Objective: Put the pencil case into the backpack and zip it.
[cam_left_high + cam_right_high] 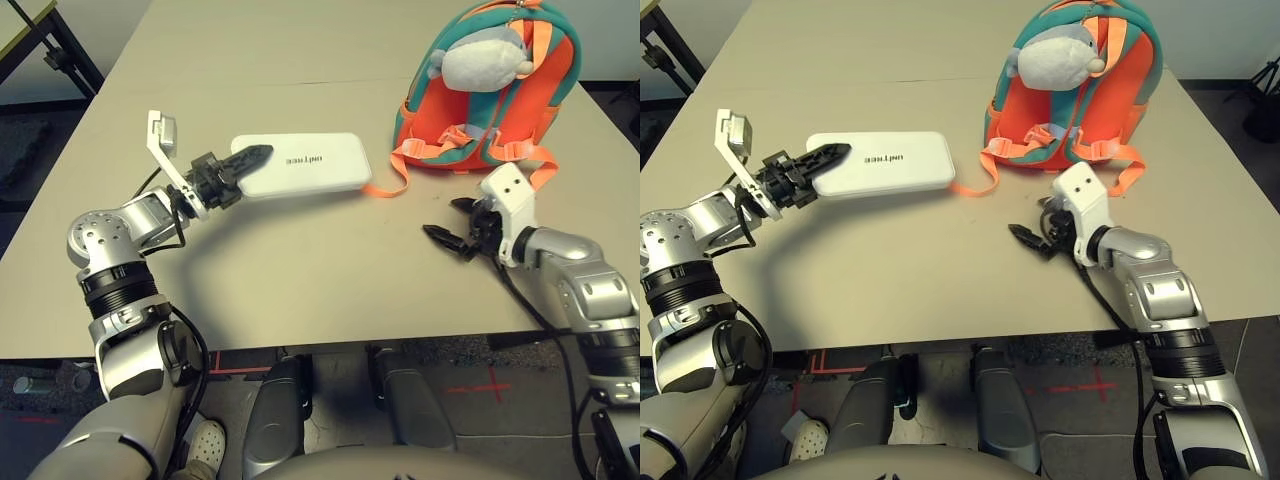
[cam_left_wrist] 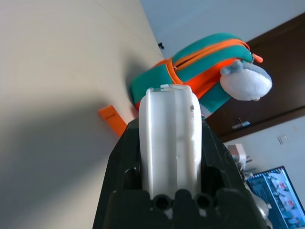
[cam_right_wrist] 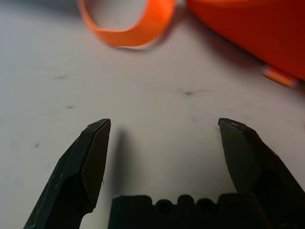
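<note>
The flat white pencil case [image 1: 305, 163] is held up above the table left of the backpack, dark lettering on top. My left gripper [image 1: 250, 158] is shut on its left end; in the left wrist view the case's edge [image 2: 170, 138] fills the gap between both black fingers. The orange and teal backpack [image 1: 500, 90] stands at the back right with a grey-white plush animal [image 1: 480, 55] hanging on it. Its orange straps [image 1: 400, 165] trail onto the table. My right gripper [image 1: 452, 222] moves open just above the bare table in front of the backpack, holding nothing.
The beige table [image 1: 300, 280] runs from my arms to the far wall. An orange strap loop [image 3: 128, 24] lies just beyond my right fingers. A dark frame [image 1: 50, 45] stands off the table at the far left.
</note>
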Robot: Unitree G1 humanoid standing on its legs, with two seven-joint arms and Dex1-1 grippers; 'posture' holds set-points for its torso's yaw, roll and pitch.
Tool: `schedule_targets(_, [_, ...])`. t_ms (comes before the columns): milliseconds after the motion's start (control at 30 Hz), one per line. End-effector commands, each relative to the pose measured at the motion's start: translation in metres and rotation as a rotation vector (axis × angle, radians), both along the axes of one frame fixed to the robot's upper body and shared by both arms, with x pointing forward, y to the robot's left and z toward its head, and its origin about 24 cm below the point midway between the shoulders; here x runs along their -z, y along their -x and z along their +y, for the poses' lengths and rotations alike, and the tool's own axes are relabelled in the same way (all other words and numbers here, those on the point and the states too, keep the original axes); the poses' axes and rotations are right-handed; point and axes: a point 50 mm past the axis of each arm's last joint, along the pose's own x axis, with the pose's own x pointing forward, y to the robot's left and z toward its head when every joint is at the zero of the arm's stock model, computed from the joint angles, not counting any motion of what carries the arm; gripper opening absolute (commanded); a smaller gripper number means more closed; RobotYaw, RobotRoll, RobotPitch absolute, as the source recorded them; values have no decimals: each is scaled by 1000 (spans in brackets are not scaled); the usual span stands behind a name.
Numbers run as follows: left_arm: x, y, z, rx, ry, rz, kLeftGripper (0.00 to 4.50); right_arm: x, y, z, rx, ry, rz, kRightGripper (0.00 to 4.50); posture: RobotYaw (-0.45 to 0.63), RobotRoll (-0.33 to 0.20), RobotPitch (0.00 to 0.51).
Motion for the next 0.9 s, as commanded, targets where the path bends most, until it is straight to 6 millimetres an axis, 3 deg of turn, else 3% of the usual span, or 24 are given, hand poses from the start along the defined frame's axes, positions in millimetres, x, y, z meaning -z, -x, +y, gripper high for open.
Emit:
schedule_targets(33, [-10, -1, 6, -31, 36, -48, 1257, -18, 6, -18, 57, -109, 6, 4500, -159, 0, 183])
schedule_targets(233, [-5, -6, 8, -74, 28, -42, 1257, -52, 5, -28, 132, -220, -79, 4500, -173, 0, 178])
schedule_targets(367, [-5, -12, 9, -123, 7, -50, 1257, -66, -4, -24, 171, -289, -148, 4500, -176, 0, 175])
schedule_targets(600, [-10, -19, 11, -179, 0, -78, 1257, -69, -26, -12, 229, -394, -190, 4500, -170, 0, 169])
schedule_targets(900, [-11, -17, 12, -188, -5, -85, 1257, -62, -58, -5, 303, -405, -239, 4500, -149, 0, 164])
